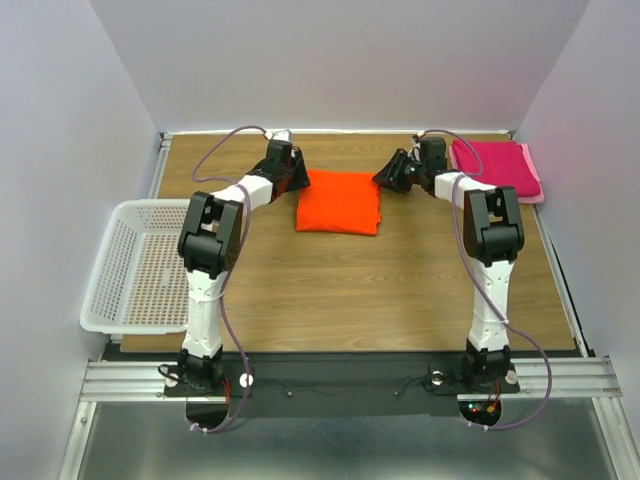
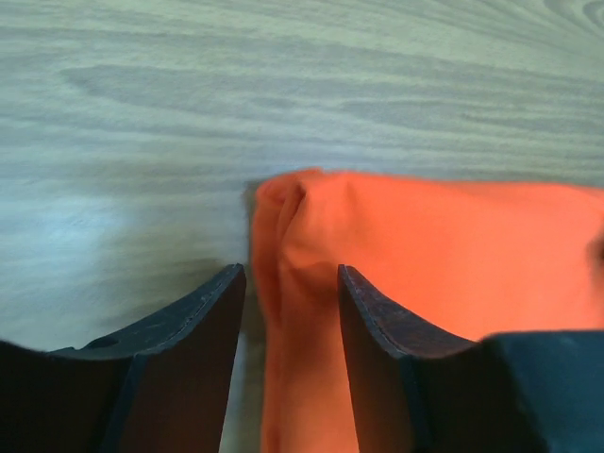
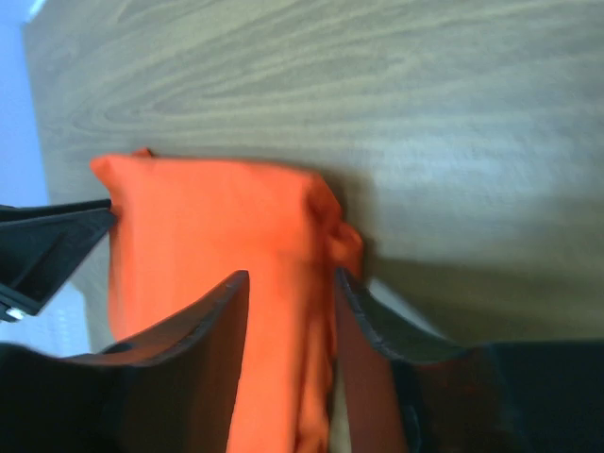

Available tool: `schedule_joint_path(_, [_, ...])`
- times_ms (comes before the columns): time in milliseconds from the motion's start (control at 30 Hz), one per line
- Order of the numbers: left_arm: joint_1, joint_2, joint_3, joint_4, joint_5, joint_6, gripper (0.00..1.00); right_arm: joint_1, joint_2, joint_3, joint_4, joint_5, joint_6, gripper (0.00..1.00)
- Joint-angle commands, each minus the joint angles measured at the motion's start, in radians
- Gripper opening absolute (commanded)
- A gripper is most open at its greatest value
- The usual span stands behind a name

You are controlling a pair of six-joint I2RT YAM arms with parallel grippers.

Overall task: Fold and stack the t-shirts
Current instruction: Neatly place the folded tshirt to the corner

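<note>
The white lattice basket (image 1: 150, 272) sits at the left edge of the worktop (image 1: 380, 290), its outer side hanging past that edge; only its own grid floor and walls show inside it. The magenta-pink t-shirt (image 1: 497, 166) lies folded in the far right corner, its paler edge towards the right side.

The orange t-shirt (image 1: 340, 203) lies folded into a flat rectangle at the far middle of the worktop, well apart from the pink one. Both arms reach in to its far edge, one at each corner.

The left gripper (image 2: 288, 274) stands at the shirt's far left corner with its jaws spread. The rounded fold of the cloth runs up between them, and a sliver of wood shows between the cloth and one finger (image 2: 203, 321).

The right gripper (image 3: 291, 276) straddles the far right corner. Orange cloth fills the whole gap between its fingers and bunches against one fingertip (image 3: 354, 293). From this close, blurred view I cannot tell whether the jaws pinch the cloth or merely bracket it.
</note>
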Motion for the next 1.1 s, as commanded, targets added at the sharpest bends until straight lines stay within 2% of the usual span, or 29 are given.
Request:
schedule_joint_path(0, [-0.027,-0.213,-0.071,-0.003,-0.084,0.11,0.64,-0.018,-0.207,-0.05,-0.028,0.101,-0.09,0.53])
schedule_joint_path(33, [-0.044,-0.244,-0.108,-0.005,-0.134,0.147,0.71,-0.019,-0.238,-0.064,-0.082,0.121,-0.124,0.58])
schedule_joint_path(67, [-0.062,-0.297,-0.126,-0.009,-0.167,0.216,0.74,-0.018,-0.297,-0.081,-0.108,0.172,-0.138,0.69])
schedule_joint_path(133, [-0.147,-0.363,-0.169,-0.026,-0.266,0.297,0.8,-0.018,-0.354,-0.133,-0.19,0.229,-0.171,0.78])
schedule_joint_path(267, [-0.315,-0.41,-0.199,-0.058,-0.412,0.466,0.81,-0.022,-0.485,-0.223,-0.35,0.454,-0.205,0.99])
schedule_joint_path(400, [-0.458,-0.388,-0.188,-0.084,-0.485,0.566,0.8,-0.053,-0.592,-0.325,-0.467,0.543,-0.195,1.0])
schedule_joint_path(567, [-0.585,-0.283,-0.122,-0.101,-0.535,0.605,0.7,-0.073,-0.745,-0.478,-0.525,0.578,-0.132,1.0])
schedule_joint_path(833, [-0.656,-0.105,-0.015,-0.101,-0.543,0.643,0.66,-0.073,-0.902,-0.628,-0.542,0.555,-0.084,1.0])
schedule_joint_path(1067, [-0.679,-0.036,0.025,-0.1,-0.525,0.654,0.66,-0.073,-0.983,-0.67,-0.551,0.553,-0.083,1.0])
